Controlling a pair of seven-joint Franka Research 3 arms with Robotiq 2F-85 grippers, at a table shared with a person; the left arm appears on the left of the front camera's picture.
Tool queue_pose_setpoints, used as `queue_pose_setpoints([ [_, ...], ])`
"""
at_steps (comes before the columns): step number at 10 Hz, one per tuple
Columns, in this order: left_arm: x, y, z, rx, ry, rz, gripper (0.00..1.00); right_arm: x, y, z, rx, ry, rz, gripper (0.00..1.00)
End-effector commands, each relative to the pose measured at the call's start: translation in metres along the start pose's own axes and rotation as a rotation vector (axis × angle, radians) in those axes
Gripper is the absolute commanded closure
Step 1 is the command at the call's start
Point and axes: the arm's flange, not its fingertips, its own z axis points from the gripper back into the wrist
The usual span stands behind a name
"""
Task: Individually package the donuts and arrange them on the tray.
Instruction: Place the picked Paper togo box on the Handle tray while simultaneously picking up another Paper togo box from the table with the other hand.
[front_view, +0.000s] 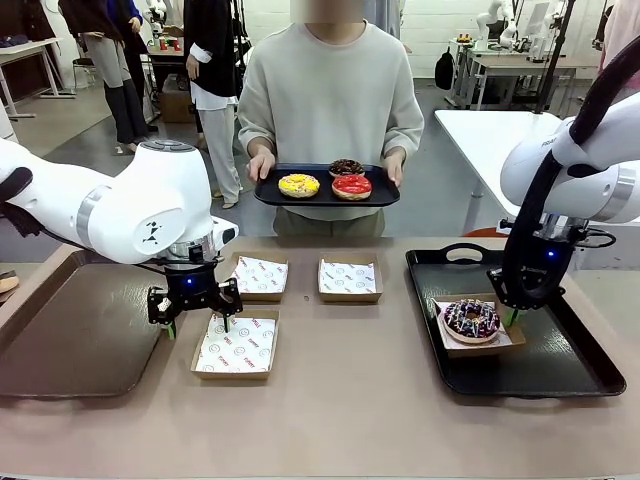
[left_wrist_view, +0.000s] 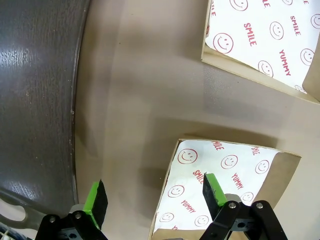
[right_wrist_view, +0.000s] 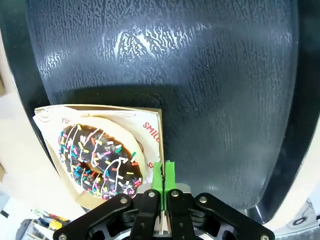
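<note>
A person at the far side holds a black tray (front_view: 268, 193) with the yellow donut (front_view: 299, 185), the red donut (front_view: 352, 186) and the chocolate donut (front_view: 346, 167) on it. The purple sprinkled donut (front_view: 471, 319) (right_wrist_view: 100, 160) lies in a paper-lined cardboard box (front_view: 513, 345) (right_wrist_view: 150, 117) on the black tray (front_view: 560, 360) (right_wrist_view: 200, 75) at the right. My right gripper (front_view: 512, 318) (right_wrist_view: 164, 172) is shut on that box's side wall. My left gripper (front_view: 197, 325) (left_wrist_view: 154, 196) hangs open, straddling the left wall of an empty box (front_view: 236, 346) (left_wrist_view: 230, 170).
Two more empty lined boxes (front_view: 260, 276) (front_view: 349, 279) stand mid-table; one of them (left_wrist_view: 265, 40) appears in the left wrist view. A dark tray (front_view: 70, 340) (left_wrist_view: 35, 100) lies at the table's left. Other people and tables are behind the person.
</note>
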Motion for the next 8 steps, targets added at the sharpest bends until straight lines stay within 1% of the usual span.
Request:
queue_pose_setpoints([
  [1,0.0016,-0.0032,-0.0029,0.019,-0.019,-0.003,0.0,-0.0023,0.0049,0.0054,-0.042,-0.035,-0.026,0.99],
  [4,0.0033,-0.0033,-0.0043,0.022,-0.014,0.001,0.0,-0.0066,0.0061,0.0111,-0.079,-0.063,-0.041,0.99],
  [8,0.0046,-0.003,-0.0051,0.015,-0.014,0.002,0.0,-0.0042,0.0074,0.0112,-0.088,-0.058,-0.043,0.99],
])
